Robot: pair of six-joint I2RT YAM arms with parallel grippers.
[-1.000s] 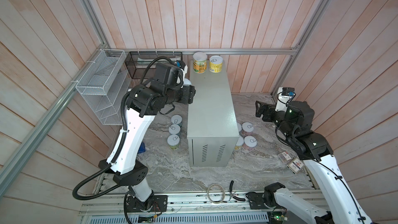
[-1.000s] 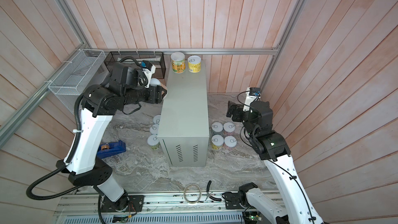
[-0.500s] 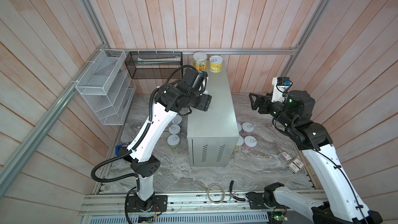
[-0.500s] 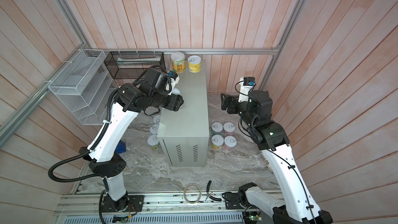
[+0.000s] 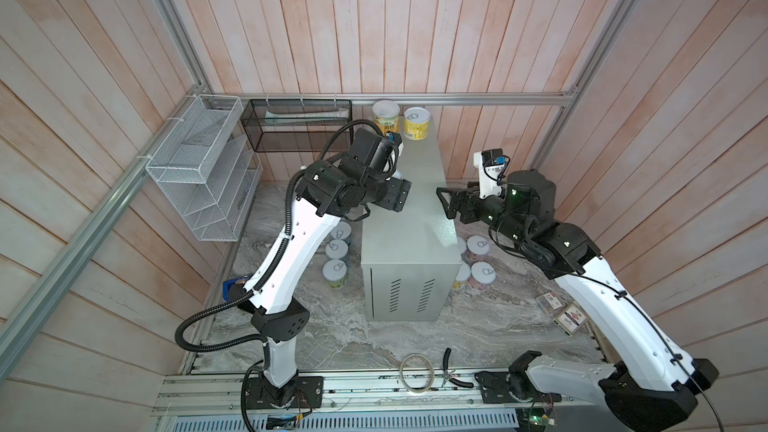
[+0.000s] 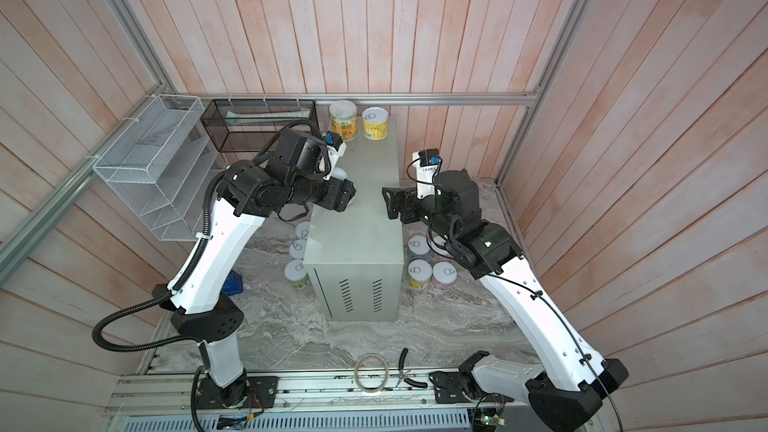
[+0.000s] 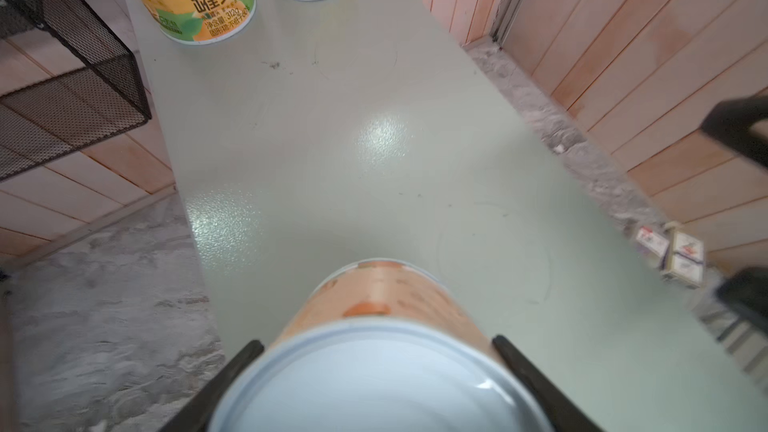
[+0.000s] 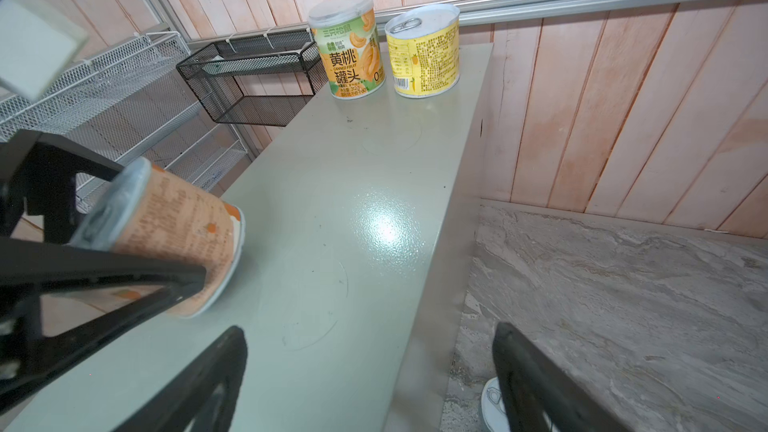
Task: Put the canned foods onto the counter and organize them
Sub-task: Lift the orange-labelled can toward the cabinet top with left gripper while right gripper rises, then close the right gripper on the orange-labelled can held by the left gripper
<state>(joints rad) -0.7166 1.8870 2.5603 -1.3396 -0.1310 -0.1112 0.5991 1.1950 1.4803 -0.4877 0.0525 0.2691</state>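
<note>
My left arm rises from its base, bends at the elbow and reaches slanting down over the left edge of the counter (image 5: pixel 409 218), about halfway along it. The left gripper (image 5: pixel 397 197) carries an orange-label can (image 7: pixel 386 297) between its black fingers (image 7: pixel 232 371). The left wrist view shows them lying against both sides of the can just below the lid. I cannot tell whether they are pressing it. In the right wrist view the can leans steeply, with its lower rim on or just above the counter top near that edge. My right arm leans in from the lower right with its wrist level. The right gripper (image 5: pixel 444 201) points at the counter's right edge, opposite the left one, with its fingers spread wide and nothing between them. At the far end of the counter a peach can (image 5: pixel 385 116) and a yellow can (image 5: pixel 416 125) stand upright side by side. Three cans (image 5: pixel 335 274) sit on the marble floor (image 5: pixel 374 338) left of the counter, and four cans (image 5: pixel 484 278) sit to its right.
</note>
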